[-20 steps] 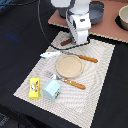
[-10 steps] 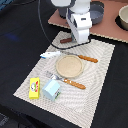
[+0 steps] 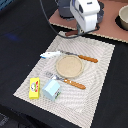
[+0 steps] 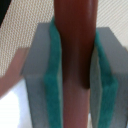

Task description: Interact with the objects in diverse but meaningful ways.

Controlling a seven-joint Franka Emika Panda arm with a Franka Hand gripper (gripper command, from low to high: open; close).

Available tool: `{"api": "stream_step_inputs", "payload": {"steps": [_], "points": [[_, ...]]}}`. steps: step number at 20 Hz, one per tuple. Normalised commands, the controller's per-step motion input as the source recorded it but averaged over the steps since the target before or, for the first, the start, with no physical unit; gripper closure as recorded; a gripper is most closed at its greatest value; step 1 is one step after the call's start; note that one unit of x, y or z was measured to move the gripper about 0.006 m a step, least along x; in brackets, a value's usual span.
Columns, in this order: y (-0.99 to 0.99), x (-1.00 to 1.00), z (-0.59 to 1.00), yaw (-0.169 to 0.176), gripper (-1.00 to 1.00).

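- The exterior view shows a pale striped mat (image 3: 95,70) lying on a black table (image 3: 20,30).
- The white robot arm (image 3: 85,14) is at the far edge of the mat, and its pincer is hidden below it there.
- A reddish-brown handle (image 3: 70,34) pokes out under the arm toward the exterior view's left.
- The wrist view shows the pincer (image 4: 75,70) shut tight on this same handle (image 4: 74,45).
- Its two grey fingers (image 4: 42,75) have green pads (image 4: 54,75), and the pads press on both sides of the handle.
- I cannot see the pan at the end of the handle.
- A round tan plate (image 3: 68,65) sits in the middle of the mat.
- A knife with an orange handle (image 3: 82,57) lies just behind the plate.
- A fork with an orange handle (image 3: 67,80) lies just in front of the plate.
- A white-and-blue tube (image 3: 50,53) lies near the plate, on the exterior view's left.
- A pale blue carton (image 3: 51,89) stands at the near edge of the mat.
- A yellow box (image 3: 34,88) lies just beside the carton, on the exterior view's left.
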Motion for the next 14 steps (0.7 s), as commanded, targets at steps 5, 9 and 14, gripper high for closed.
{"api": "stream_step_inputs", "payload": {"steps": [5, 9, 14], "points": [[-0.66, 0.58, 0.43, -0.026, 1.00], [-0.76, 0.54, 0.27, -0.004, 1.00], [-0.82, 0.29, 0.30, 0.000, 1.00]]}}
